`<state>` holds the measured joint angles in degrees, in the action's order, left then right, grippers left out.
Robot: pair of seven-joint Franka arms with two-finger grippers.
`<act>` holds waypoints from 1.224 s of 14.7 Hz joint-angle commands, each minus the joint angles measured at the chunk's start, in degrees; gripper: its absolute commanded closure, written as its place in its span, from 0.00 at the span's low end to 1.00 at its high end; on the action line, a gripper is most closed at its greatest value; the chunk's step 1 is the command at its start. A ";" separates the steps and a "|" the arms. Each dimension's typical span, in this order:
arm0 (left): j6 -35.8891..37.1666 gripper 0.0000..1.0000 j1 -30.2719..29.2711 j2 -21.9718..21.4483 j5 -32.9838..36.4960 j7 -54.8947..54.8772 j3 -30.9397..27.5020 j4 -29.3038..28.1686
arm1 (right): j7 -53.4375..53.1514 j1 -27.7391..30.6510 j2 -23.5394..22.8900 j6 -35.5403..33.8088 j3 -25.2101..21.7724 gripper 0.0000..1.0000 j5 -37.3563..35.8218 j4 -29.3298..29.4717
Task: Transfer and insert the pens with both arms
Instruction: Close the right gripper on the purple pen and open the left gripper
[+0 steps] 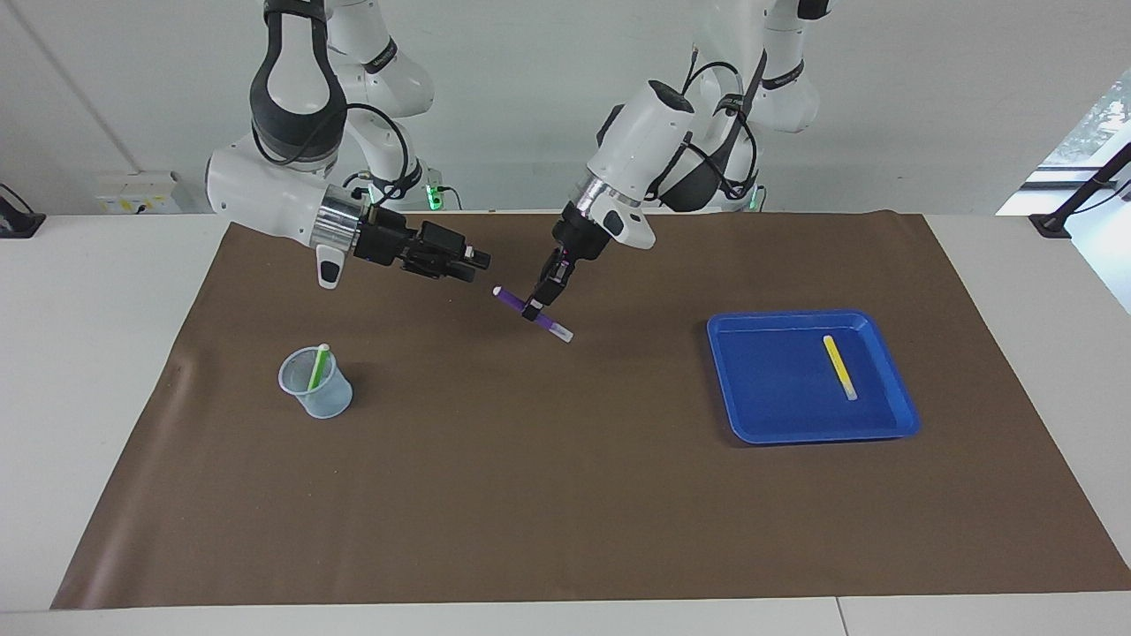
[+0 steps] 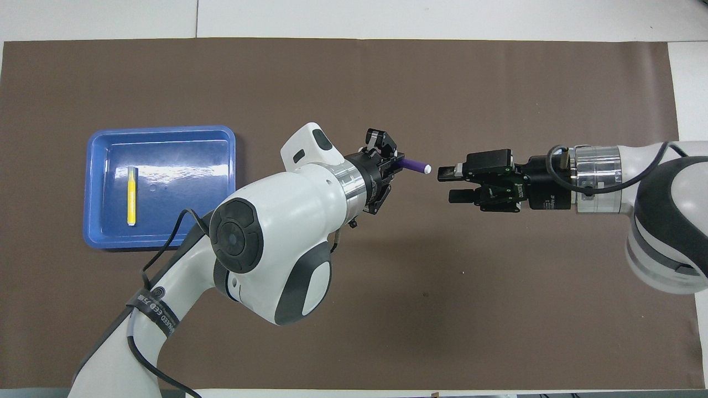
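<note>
The left tool [image 1: 535, 309] is raised over the middle of the brown mat [image 1: 565, 495], clenched on the purple pen [image 1: 511, 299]; the grip sits near the middle of the pen's length, and the pen is tilted, its pale capped end [image 1: 562, 333] lower and one end directed toward the right tool [image 1: 477, 261]. The right tool is also raised over the mat, level with the left tool and just beside the pen's tip; its fingers [image 2: 449, 173] are spread apart and carry nothing; the pen tip stands close to them, apart from them. The green pen [image 1: 319, 367] stands tilted inside the clear cup [image 1: 315, 383], on the mat toward the right arm's end of the tabletop [image 1: 88, 353], well apart from both tools. The yellow pen [image 1: 839, 366] lies flat in the blue tray [image 1: 778, 424], toward the left arm's end, well apart from the left tool.
</note>
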<state>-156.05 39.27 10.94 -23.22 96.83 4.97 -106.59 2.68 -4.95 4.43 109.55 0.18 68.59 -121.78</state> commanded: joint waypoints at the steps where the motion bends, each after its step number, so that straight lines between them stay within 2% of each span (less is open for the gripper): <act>1: -0.84 1.00 1.15 0.75 -1.12 0.64 -0.84 1.38 | -0.67 -1.03 1.99 5.73 0.09 0.35 0.67 -2.32; 8: -0.84 1.00 2.65 0.83 -1.03 1.61 -0.84 1.21 | -2.94 -4.10 1.55 12.96 0.09 0.35 0.67 -2.32; 11: -0.84 1.00 2.74 0.75 -1.03 1.61 -0.84 1.12 | -2.86 -4.02 1.37 12.53 0.09 0.38 0.67 -2.32; 12: -0.84 1.00 2.82 0.75 -1.03 1.61 -0.84 1.12 | -2.86 -4.01 1.37 12.53 0.09 0.40 0.67 -2.32; 15: -0.84 1.00 2.82 0.75 -1.03 1.61 -0.84 0.95 | -2.60 -4.10 1.37 12.53 0.09 0.53 0.67 -2.41; 18: -0.84 1.00 2.82 0.75 -1.03 1.52 -0.84 0.86 | -2.51 -4.10 1.55 12.44 0.09 0.54 0.58 -2.58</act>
<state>-156.07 40.96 11.14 -23.23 98.00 4.96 -106.15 0.21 -9.20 5.36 121.70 0.13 68.59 -123.50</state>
